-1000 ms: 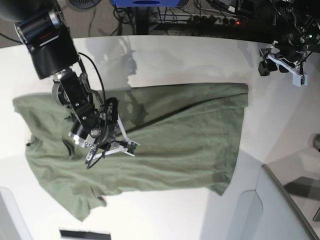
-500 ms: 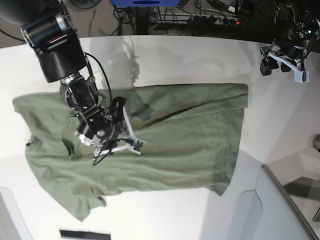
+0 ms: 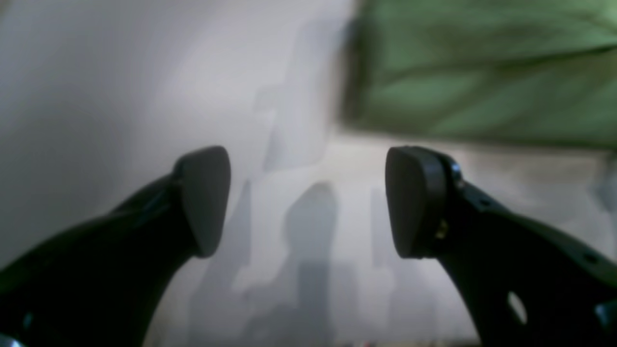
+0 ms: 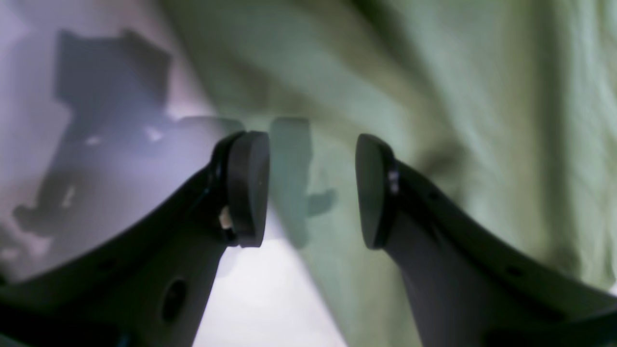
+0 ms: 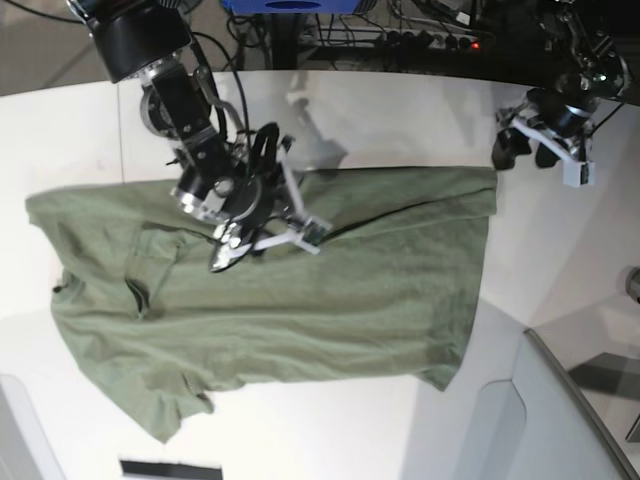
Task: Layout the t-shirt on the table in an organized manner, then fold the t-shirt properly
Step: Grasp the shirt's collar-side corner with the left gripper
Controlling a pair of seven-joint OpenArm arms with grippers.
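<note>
T-shirt [image 5: 300,290] lies spread flat on the white bench [image 5: 400,110], sleeves at base view's left; right tool [image 5: 265,245] over its upper edge, fingers apart, nothing between them; left tool [image 5: 540,150] by shirt's far corner above bench, fingers wide apart, holding nothing

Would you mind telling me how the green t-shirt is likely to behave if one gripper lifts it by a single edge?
The t-shirt is thin and creased, so it would probably droop rather than hold shape. Spread wide over the table, most would likely drag behind. It looks light; the smooth surface may let it slide.
</note>
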